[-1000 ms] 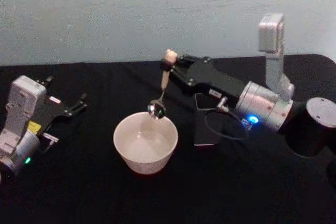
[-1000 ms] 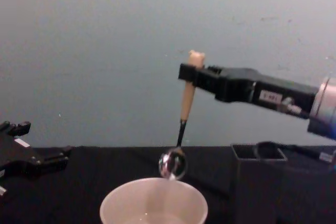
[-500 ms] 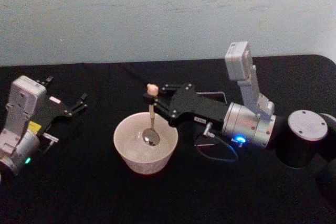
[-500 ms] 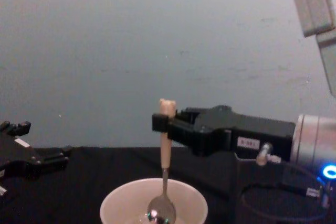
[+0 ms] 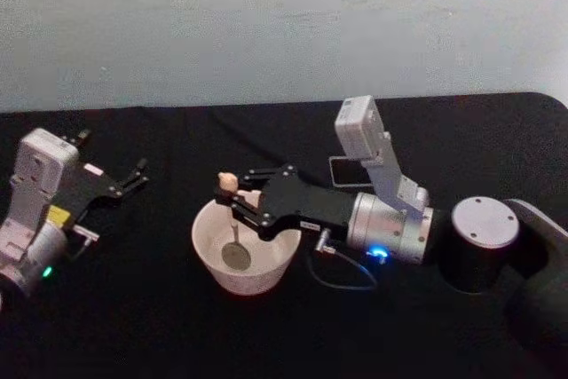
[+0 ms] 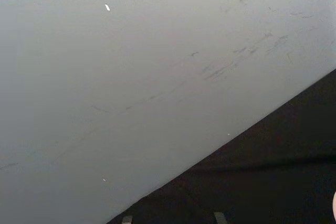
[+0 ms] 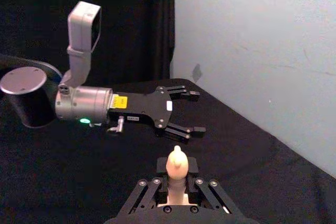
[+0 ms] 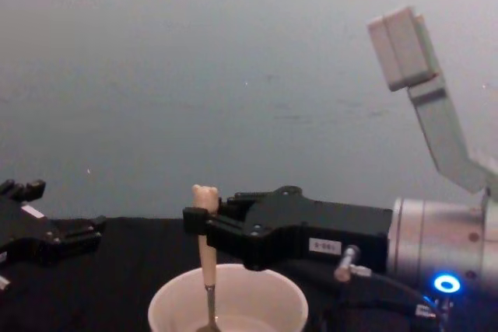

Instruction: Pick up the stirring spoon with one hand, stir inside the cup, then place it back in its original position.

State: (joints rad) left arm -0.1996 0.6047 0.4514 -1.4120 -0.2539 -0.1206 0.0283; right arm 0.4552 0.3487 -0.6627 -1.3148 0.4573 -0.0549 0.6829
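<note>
Head view: one spoon [image 5: 235, 253], one cup [image 5: 253, 281]; right gripper [image 5: 232, 203] clamps the spoon's handle (bowl inside cup); left gripper [image 5: 111, 155] spread, parked.

right gripper [image 5: 232, 202]: reaching level over cup [image 5: 210, 265], clamped on spoon [image 5: 236, 256] | left gripper [image 5: 112, 155]: parked well left of cup, fingers spread

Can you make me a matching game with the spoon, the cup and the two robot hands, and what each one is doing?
Things:
1. stirring spoon
2. cup
3. right gripper
4. left gripper

Clues:
A. open, idle at the left of the black table
B. upright, metal end down inside the cup
C. cream-white and round, sitting on the table
D. shut on the bear-topped handle

Pairs: 1-B, 2-C, 3-D, 4-A
</note>
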